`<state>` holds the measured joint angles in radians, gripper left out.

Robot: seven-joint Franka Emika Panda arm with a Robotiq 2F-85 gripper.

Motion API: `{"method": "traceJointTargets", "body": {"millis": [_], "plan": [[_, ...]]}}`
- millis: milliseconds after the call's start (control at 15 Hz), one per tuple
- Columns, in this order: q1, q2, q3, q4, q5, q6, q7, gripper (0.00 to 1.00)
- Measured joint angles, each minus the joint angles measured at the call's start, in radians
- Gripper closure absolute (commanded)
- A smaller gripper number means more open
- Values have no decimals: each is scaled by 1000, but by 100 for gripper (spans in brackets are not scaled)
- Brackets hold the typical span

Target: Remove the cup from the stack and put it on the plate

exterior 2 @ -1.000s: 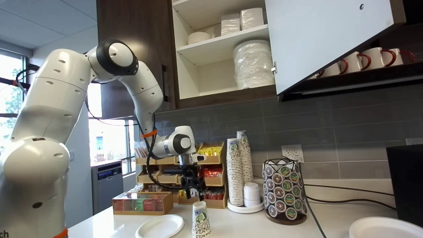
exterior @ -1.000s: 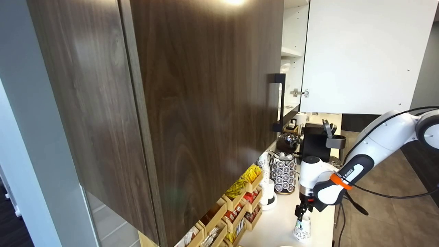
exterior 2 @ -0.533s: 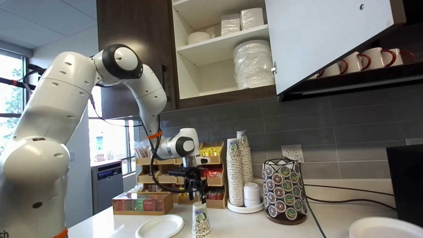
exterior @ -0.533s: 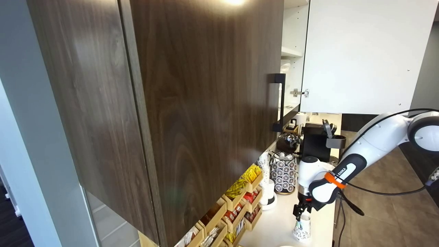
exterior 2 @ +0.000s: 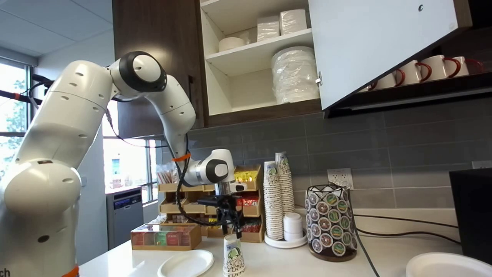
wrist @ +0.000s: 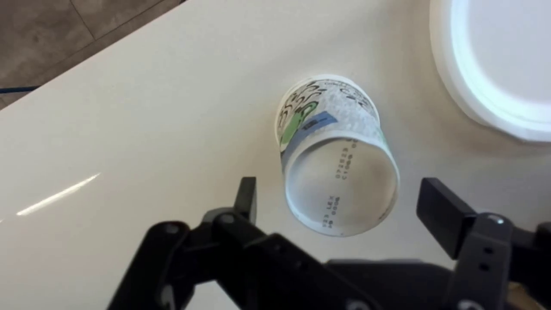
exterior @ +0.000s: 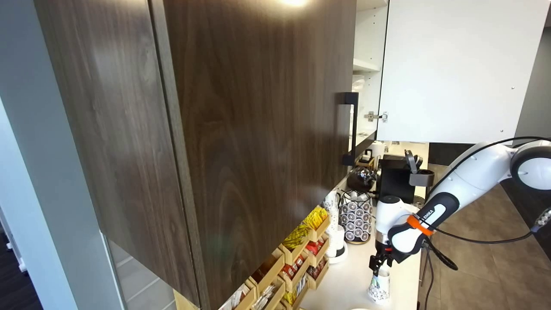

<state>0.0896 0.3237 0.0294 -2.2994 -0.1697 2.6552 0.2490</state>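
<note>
While the smooth white worktop (exterior 2: 284, 265) carries the pale white, round, flat plate (exterior 2: 186, 263), the transfer looks unstarted: nothing rests on that plate, and gripping, pulling free, carrying and setting down all seem left to do. Only the lining-up appears done. The black two-fingered claw (wrist: 342, 204) stands spread apart, clamped on nothing; in the wrist view its halves show either side of the short stack of white paper cups (wrist: 335, 150), with gaps between. That stack stands mouth-down just beside the plate. Its top cup (wrist: 343, 185) presents a round, recessed base stamped with dark characters, and a wall bearing black scrolls, green print and a blue patch.
</note>
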Motion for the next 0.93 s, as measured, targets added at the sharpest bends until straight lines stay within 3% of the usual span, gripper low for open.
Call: {"method": "traceJointTargets", "body": {"millis": [67, 667, 933], "plan": [[0, 0, -1, 0, 2, 0, 0, 15], [0, 6, -1, 1, 31, 0, -16, 24], [0, 13, -1, 7, 42, 0, -27, 34]]}}
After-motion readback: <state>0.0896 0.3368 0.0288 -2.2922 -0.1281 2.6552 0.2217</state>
